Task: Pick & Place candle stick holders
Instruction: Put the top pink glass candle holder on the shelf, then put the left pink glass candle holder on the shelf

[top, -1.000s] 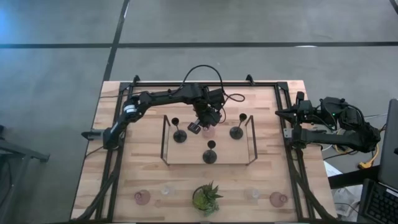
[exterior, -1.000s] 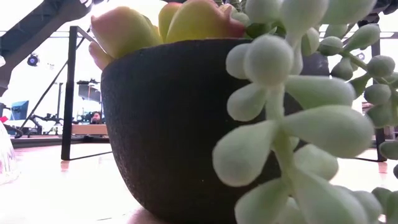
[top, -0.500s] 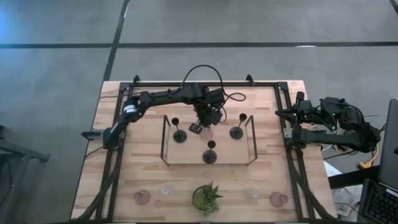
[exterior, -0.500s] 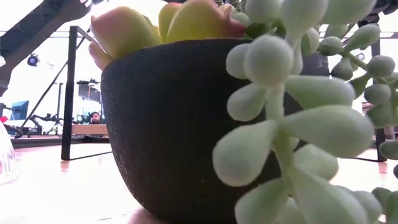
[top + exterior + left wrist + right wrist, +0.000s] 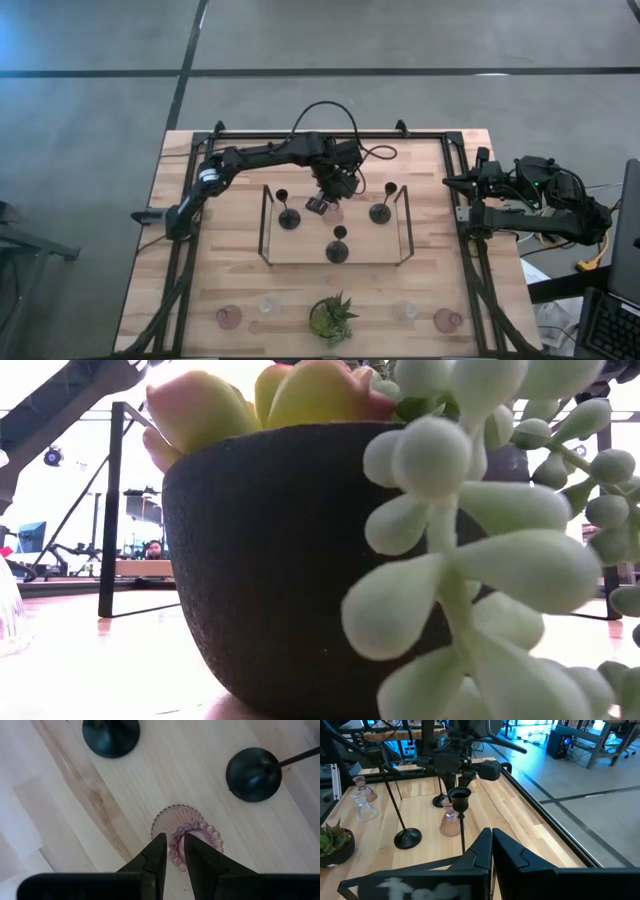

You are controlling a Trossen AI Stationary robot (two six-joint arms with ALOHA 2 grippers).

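Observation:
A pink glass holder point(image 5: 336, 212) stands in the middle of the wire-framed wooden tray point(image 5: 300, 246), among three black stemmed holders point(image 5: 289, 218) point(image 5: 337, 250) point(image 5: 380, 212). My left gripper point(image 5: 327, 203) is over it and part open about its rim. My right gripper point(image 5: 449, 182) is shut and empty at the table's right edge. Two more pink holders point(image 5: 229, 318) point(image 5: 447, 320) and two clear ones point(image 5: 267, 305) point(image 5: 405, 312) stand on their bases along the table's near edge. My left gripper has the pink holder's beaded rim point(image 5: 174, 851) between its two fingers, one finger point(image 5: 159, 854) outside the mouth and the other point(image 5: 194, 856) inside it. The fingers come from above, pointing down. The holder stands upright, its base point(image 5: 451, 832) on the tray's floor as far as shows.
A green potted plant point(image 5: 332, 318) stands at the middle of the near edge and fills the low view point(image 5: 300, 560). The tray's black wire frame point(image 5: 264, 222) rises on both sides. Bare tabletop lies left and right of the tray.

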